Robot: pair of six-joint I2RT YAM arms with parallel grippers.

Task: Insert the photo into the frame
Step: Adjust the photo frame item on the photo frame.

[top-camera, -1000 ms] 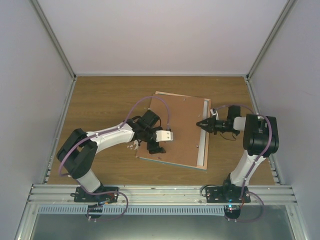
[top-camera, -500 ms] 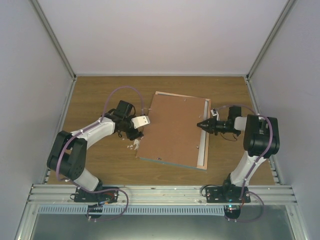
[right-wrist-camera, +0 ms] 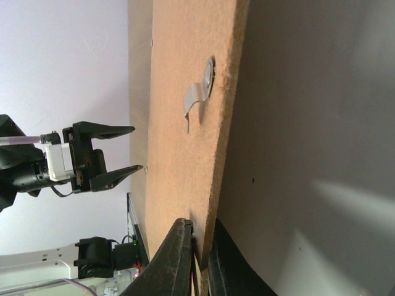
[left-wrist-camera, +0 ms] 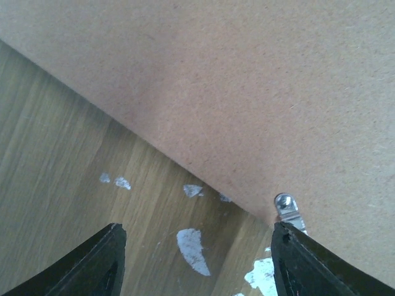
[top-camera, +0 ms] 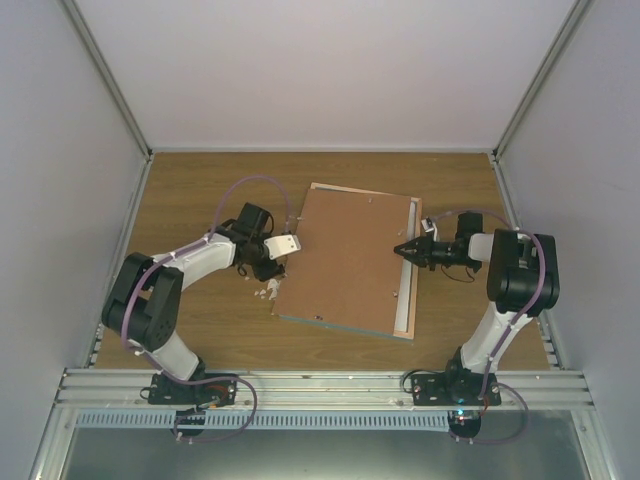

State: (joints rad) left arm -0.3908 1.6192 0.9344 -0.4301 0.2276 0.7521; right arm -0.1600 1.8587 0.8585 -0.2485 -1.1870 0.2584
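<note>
The frame (top-camera: 345,322) lies face down mid-table, with its teal edge at the front and a pale strip (top-camera: 408,270) along its right side. The brown backing panel (top-camera: 345,255) covers it. My right gripper (top-camera: 401,250) is shut on the panel's right edge; in the right wrist view its fingers (right-wrist-camera: 176,259) pinch the fibreboard (right-wrist-camera: 185,142) below a metal clip (right-wrist-camera: 199,95). My left gripper (top-camera: 280,258) is open and empty at the panel's left edge. It hovers (left-wrist-camera: 197,259) over the table beside a metal clip (left-wrist-camera: 287,206). The photo is hidden.
White flecks (top-camera: 268,291) mark the wooden table (top-camera: 200,200) by the frame's left corner. Grey walls enclose the table on three sides. A metal rail (top-camera: 320,385) runs along the near edge by the arm bases.
My left gripper has pulled back from over the backing panel to its left edge, and has barely moved in the last half second. My right gripper has stayed on the panel's right edge.
</note>
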